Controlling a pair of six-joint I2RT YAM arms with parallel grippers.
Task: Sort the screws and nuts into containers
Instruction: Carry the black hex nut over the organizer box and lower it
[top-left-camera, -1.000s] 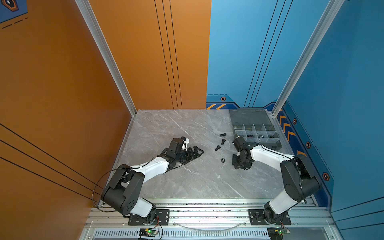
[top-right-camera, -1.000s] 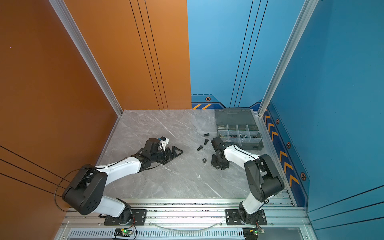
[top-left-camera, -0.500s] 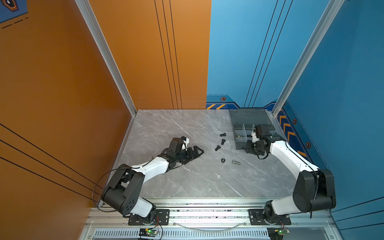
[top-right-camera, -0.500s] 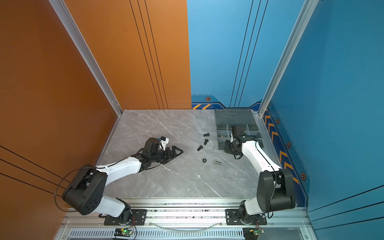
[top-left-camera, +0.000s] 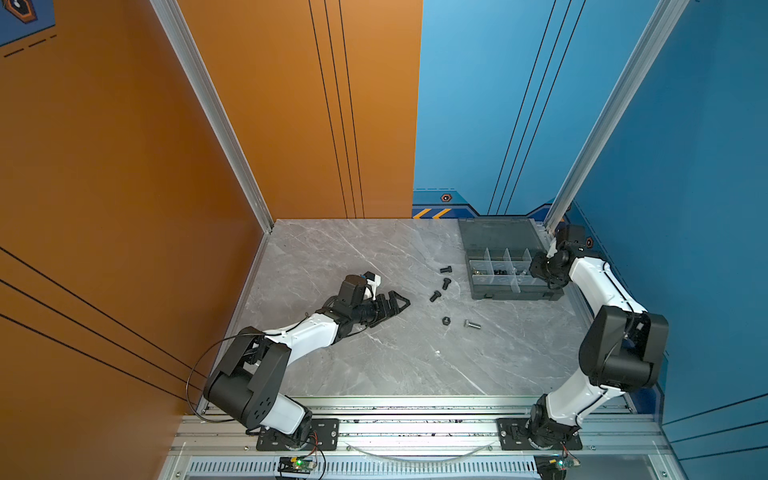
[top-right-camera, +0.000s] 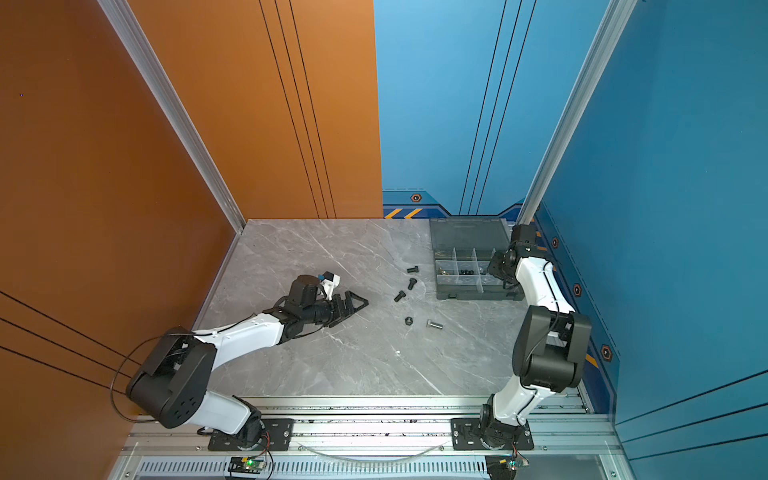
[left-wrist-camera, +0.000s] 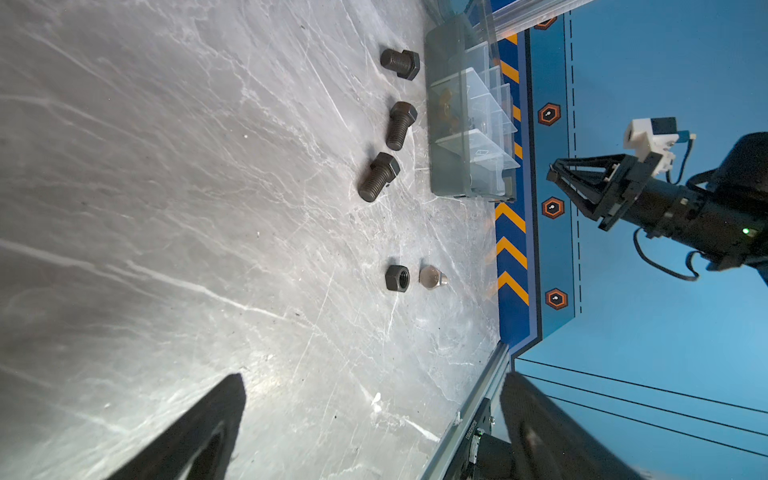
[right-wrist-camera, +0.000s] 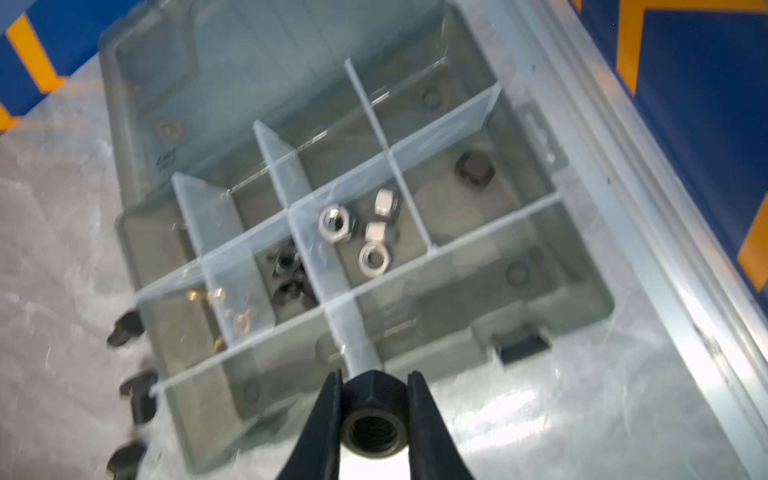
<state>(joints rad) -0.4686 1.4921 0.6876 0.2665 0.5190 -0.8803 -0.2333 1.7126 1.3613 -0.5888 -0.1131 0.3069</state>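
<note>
the right pincer (right-wrist-camera: 373, 384) clamps a black hex nut (right-wrist-camera: 374, 422) by the right end of the organizer box (top-left-camera: 519, 294). the left pincer (top-left-camera: 404, 303) hangs wide open, empty, above the table (top-left-camera: 374, 365) well left of that box.

The organizer box (top-left-camera: 515, 294) is sitting at the far right of the surface (top-left-camera: 374, 365), its lid (top-left-camera: 498, 235) lying open behind it. Three bolts (top-left-camera: 446, 283) are lying in a row just left of the box. Nearer the front, a loose nut (top-left-camera: 446, 320) is lying beside a lone bolt (top-left-camera: 472, 324), on its left. Several nuts (right-wrist-camera: 334, 222) are lying in one middle-row compartment.
</note>
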